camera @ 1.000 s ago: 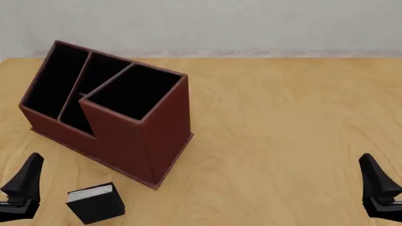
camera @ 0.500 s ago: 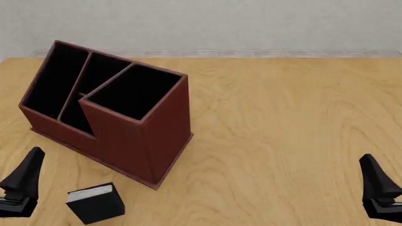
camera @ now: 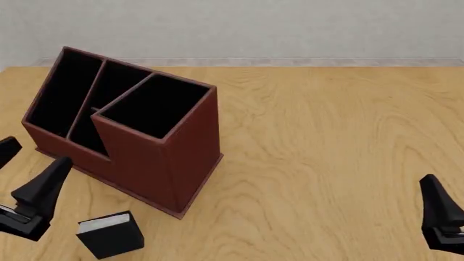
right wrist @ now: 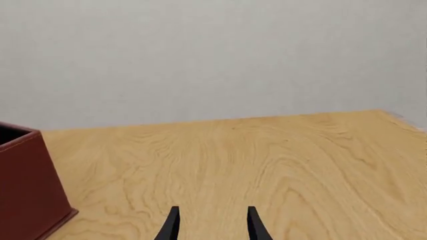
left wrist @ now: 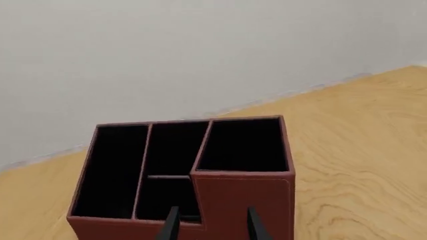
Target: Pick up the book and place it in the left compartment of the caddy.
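Your left gripper [camera: 29,163] hangs over the bench's [camera: 326,163] near-left corner, raised off the surface with its fingers spread and angled up and forward. One finger [camera: 45,185] shows whole in the front view; only the tip of the other shows at the frame's left edge. In the left wrist view the two fingertips [left wrist: 170,227] stand apart with nothing between them, aimed at the caddy's [left wrist: 243,200] near wall.

The book [camera: 110,235] stands upright at the bench's near edge, just beside that gripper on its inner side and not touching it. Its white page edges face up and its black cover faces you. It sits in front of the caddy [camera: 174,163], near the caddy's closest corner but apart from it.

The caddy stands upright on the left half of the bench, turned at an angle to the edges. Its tall square section is nearest the bench's middle. The left compartment [camera: 62,92] is the long slot on the side toward the bench's left edge, and it holds nothing.

Your right gripper [right wrist: 210,225] sits low at the near-right corner, well apart from everything. Its fingers are spread and point forward over bare wood, with one corner of the caddy showing at the side of its wrist view.
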